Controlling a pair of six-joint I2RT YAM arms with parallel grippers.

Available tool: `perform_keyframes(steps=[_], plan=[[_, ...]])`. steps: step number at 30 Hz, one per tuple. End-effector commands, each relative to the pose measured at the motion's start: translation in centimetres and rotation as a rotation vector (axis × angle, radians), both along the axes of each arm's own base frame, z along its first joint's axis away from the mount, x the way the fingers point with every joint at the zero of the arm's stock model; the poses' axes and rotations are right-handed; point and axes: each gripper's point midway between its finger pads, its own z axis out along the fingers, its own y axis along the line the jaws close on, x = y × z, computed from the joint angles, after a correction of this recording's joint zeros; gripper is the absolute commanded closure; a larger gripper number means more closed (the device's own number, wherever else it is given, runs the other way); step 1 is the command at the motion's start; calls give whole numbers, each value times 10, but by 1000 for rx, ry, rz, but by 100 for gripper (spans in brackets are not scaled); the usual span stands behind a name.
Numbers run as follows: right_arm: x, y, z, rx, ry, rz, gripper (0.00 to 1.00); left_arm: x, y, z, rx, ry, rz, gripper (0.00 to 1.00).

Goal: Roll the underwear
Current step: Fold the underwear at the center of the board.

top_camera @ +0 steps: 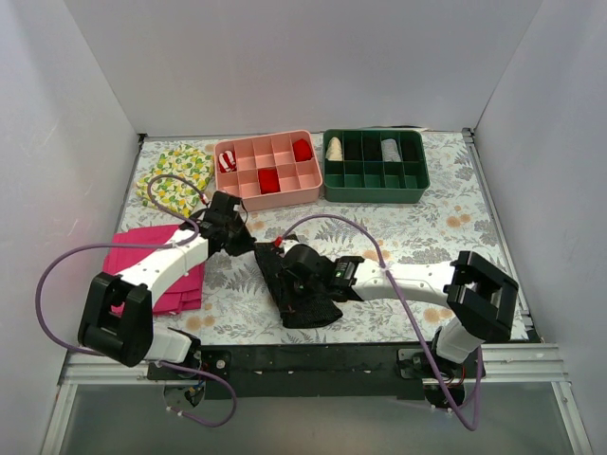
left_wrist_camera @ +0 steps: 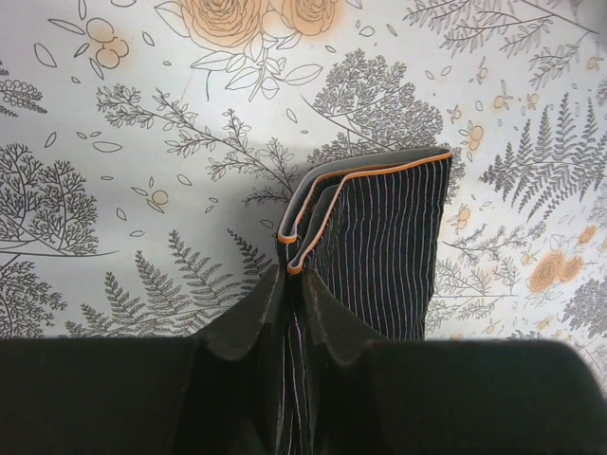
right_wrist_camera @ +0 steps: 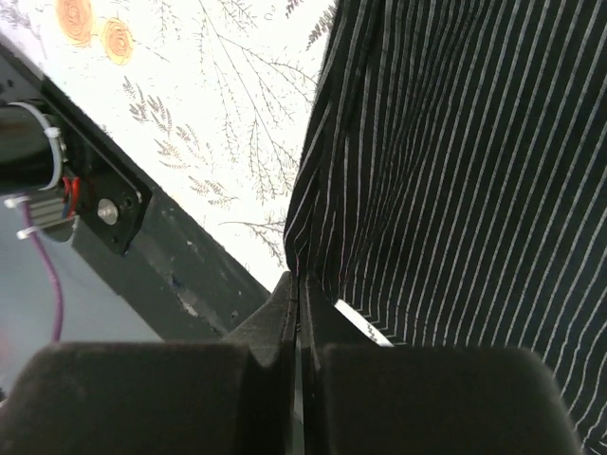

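Your left gripper (left_wrist_camera: 294, 282) is pinched tight on the underwear (left_wrist_camera: 379, 246), and the right gripper (right_wrist_camera: 300, 284) clamps its edge too. Wrist cams show pinstripes and orange trim; from above it's just a black lump on the table (top_camera: 446, 209) between them, jaws hidden.

Black pinstripes on a fern-printed tabletop

We see the underwear (top_camera: 302, 289) as black with thin white pinstripes, and the left wrist view shows its edge piped in orange beside a pale grey band. The tabletop (top_camera: 427, 223) is white, printed with grey ferns and leaves and soft orange roses. We note a salmon-pink tray (top_camera: 275, 202) holding red rolls (top_camera: 268, 180) and a red-and-white striped roll (top_camera: 227, 162). A dark green tray (top_camera: 375, 195) holds a cream roll (top_camera: 334, 149), a black roll (top_camera: 353, 149) and a grey-white roll (top_camera: 391, 150). We also find a magenta cloth (top_camera: 156, 275) and a yellow cloth (top_camera: 175, 175) printed with lemons and green leaves. The left tool (left_wrist_camera: 294, 284) and right tool (right_wrist_camera: 299, 284) are matte black.
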Motion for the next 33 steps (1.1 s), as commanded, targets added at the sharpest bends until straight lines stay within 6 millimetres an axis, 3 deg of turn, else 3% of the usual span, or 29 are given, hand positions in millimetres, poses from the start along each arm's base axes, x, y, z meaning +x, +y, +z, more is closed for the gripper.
perform_keyframes(steps=[1,11,18,20,24,28,33], plan=[[1,10,25,174,36,2,99,13,0,8,28,-5,17,96],[17,-12,22,228,54,-62,99,33,-37,18,52,-23,-41,96],[25,-27,19,244,52,-102,99,40,-46,19,83,-14,-29,98],[26,-29,19,219,42,-99,99,40,-41,28,82,-46,-8,97],[24,-12,33,245,30,-24,99,29,-24,23,127,-19,34,96],[6,9,36,244,47,63,99,11,-1,7,130,21,80,97],[-18,36,34,239,84,162,99,-3,34,12,119,13,144,97]])
